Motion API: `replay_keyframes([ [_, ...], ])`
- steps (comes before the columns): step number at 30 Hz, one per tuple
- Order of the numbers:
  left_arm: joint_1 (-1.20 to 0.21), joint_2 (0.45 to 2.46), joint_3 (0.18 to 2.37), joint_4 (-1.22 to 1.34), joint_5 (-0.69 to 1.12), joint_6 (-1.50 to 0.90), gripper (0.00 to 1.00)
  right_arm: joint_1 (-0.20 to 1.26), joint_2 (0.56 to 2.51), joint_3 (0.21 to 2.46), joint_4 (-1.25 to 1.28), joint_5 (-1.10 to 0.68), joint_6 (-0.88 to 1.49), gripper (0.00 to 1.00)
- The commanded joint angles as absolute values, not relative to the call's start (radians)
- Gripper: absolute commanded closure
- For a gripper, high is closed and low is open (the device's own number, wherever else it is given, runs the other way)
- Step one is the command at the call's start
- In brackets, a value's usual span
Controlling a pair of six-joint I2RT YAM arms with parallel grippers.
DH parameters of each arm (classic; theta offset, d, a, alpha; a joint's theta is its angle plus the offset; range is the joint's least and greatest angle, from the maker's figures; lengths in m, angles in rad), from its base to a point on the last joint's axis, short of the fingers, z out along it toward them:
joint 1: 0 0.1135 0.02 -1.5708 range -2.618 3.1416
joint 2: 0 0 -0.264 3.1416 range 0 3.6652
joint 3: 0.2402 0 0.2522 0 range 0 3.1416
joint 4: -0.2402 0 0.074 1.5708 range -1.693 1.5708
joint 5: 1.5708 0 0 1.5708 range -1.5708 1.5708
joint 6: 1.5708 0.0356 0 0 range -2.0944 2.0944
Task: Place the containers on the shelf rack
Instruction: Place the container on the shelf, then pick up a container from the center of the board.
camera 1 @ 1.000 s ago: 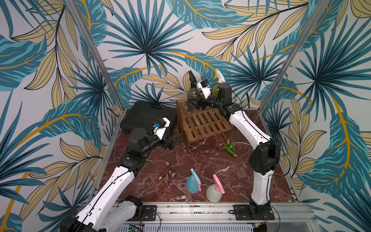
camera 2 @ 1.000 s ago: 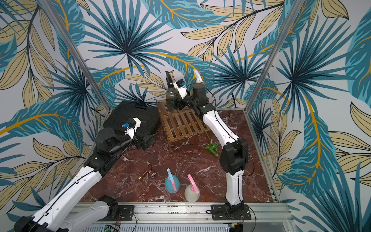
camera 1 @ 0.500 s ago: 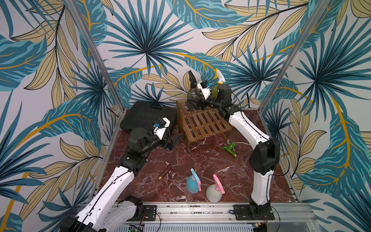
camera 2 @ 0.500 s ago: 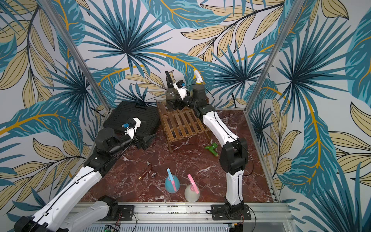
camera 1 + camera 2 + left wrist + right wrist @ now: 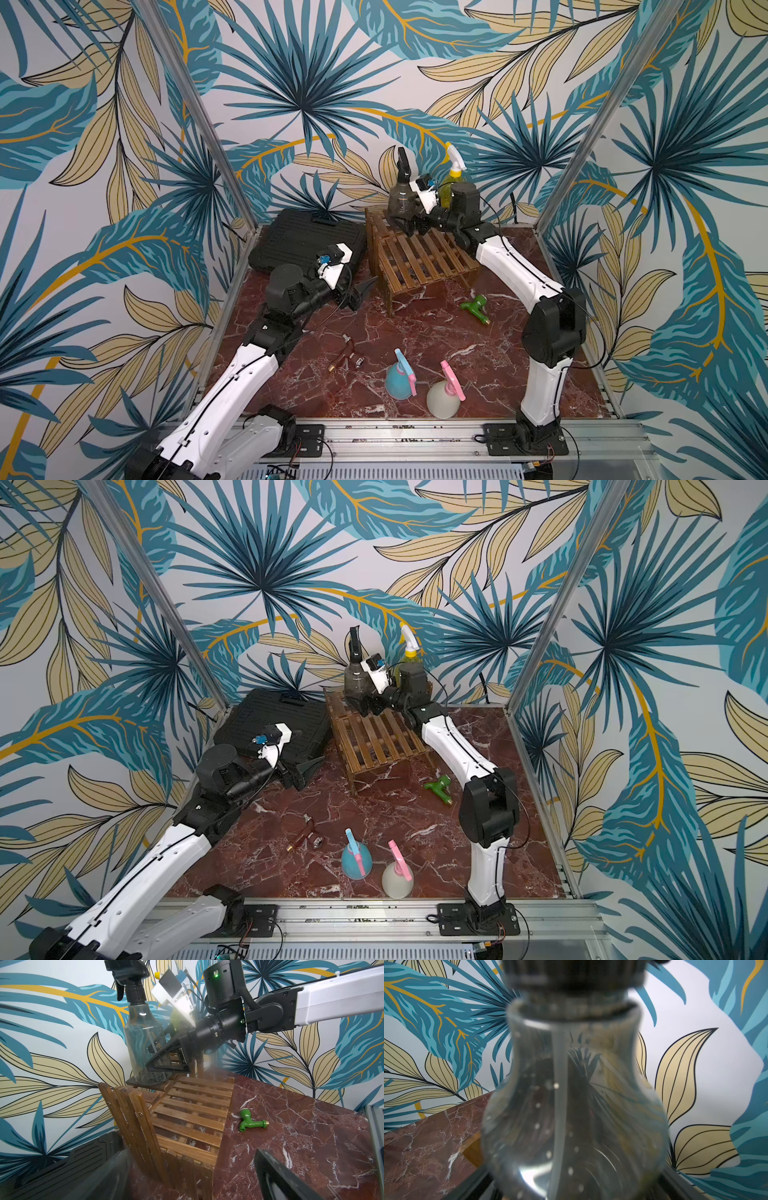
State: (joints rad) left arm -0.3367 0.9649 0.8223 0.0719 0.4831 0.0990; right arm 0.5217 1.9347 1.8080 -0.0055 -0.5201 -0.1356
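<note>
The left wrist view shows the right gripper (image 5: pixel 158 1059) with jaws spread around the upright smoky grey spray bottle (image 5: pixel 143 1039) on the wooden rack's (image 5: pixel 193 1105) top step; top views also show the gripper at the bottle. Left gripper (image 5: pixel 365 291) jaws are spread, empty.

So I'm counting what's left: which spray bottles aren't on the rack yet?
The light blue bottle and the white bottle with the pink head, both on the marble floor near the front. The grey and yellow ones stand on the rack.
</note>
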Motion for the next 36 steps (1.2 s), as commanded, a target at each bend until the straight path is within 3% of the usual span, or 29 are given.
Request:
replay_keyframes([
  [1,-0.331,0.959,0.818,0.080,0.493,0.100,0.00,0.521,1.865,1.769,0.034,-0.503,-0.153,0.01],
  [15,-0.340,0.941,0.816,0.049,0.540,0.125,0.00,0.522,1.550,1.451,0.044,-0.472,-0.102,0.01],
  [25,-0.455,0.858,0.820,-0.175,0.507,0.237,0.00,0.542,1.278,1.238,-0.348,-0.365,0.061,0.01],
  [36,-0.501,0.826,0.758,-0.172,0.559,0.247,0.00,0.818,1.091,1.095,-0.677,-0.119,0.344,0.07],
])
